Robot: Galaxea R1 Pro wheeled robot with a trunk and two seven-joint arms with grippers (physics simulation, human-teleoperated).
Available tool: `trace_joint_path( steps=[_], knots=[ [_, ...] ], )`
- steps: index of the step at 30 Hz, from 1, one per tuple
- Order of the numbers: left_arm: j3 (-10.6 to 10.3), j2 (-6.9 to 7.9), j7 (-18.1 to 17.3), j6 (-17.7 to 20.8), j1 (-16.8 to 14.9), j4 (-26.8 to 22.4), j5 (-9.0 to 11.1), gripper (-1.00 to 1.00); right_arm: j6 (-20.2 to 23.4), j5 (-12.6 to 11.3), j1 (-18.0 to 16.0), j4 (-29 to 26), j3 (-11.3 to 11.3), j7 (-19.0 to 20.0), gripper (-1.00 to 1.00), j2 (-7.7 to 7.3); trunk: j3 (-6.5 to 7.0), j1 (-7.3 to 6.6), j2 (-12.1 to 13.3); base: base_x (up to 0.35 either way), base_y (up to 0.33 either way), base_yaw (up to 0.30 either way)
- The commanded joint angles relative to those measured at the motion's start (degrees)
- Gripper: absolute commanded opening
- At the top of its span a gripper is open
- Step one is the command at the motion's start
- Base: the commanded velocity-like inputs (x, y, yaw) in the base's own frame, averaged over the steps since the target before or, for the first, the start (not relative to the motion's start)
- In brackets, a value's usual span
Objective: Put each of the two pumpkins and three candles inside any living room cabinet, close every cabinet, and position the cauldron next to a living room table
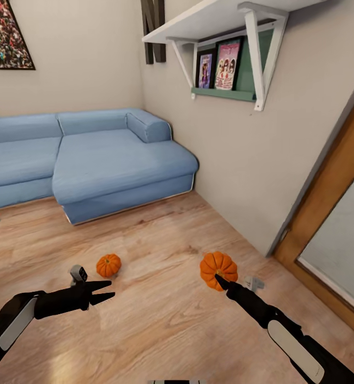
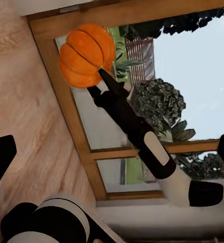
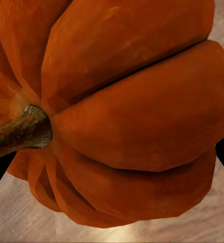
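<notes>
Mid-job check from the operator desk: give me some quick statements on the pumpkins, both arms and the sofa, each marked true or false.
1. The right gripper is at the larger-looking pumpkin. True.
2. The other pumpkin sits on the sofa. False: it is on the wood floor.
3. The left gripper has its jaws shut on a pumpkin. False: the jaws are open and hold nothing.
4. The sofa is blue. True.
5. A shelf hangs on the wall. True.

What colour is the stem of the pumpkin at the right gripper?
Brown, against the orange pumpkin; the stem shows best in the right wrist view.
</notes>
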Motion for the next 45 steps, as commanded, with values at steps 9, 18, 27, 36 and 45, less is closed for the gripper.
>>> trace_joint_path(
  steps=[9, 18, 27, 36, 45],
  knots=[
    [-0.22, 0.05, -0.08, 0.41, -0.07, 0.04, 0.24, 1.00, 0.08, -0.52, -0.06, -0.07, 0.05, 0.01, -1.00, -0.05, -0.05, 0.02, -0.02, 0.204, -0.076, 0.271],
    [-0.18, 0.05, -0.09, 0.41, -0.07, 0.04, 0.17, 1.00, 0.10, -0.52, -0.06, -0.10, 0.05, 0.01, -1.00, -0.05, -0.05, 0.02, -0.02, 0.068, -0.053, 0.271],
    [-0.18, 0.05, -0.09, 0.41, -0.07, 0.04, 0.24, 1.00, 0.25, 0.12, -0.05, -0.10, 0.05, 0.01, -1.00, -0.05, -0.05, 0.02, -0.02, 0.040, -0.002, 0.271],
    [-0.19, 0.05, -0.09, 0.41, -0.07, 0.04, 0.25, 1.00, 0.43, 0.53, -0.07, -0.10, 0.05, 0.01, -1.00, -0.07, -0.05, 0.02, -0.02, 0.303, 0.000, 0.271],
    [-0.18, 0.05, -0.09, 0.41, -0.07, 0.05, 0.25, 1.00, 0.43, 0.55, -0.07, -0.10, 0.05, 0.26, -1.00, -0.05, -0.05, 0.02, -0.02, 0.334, -0.086, 0.271]
  ],
)
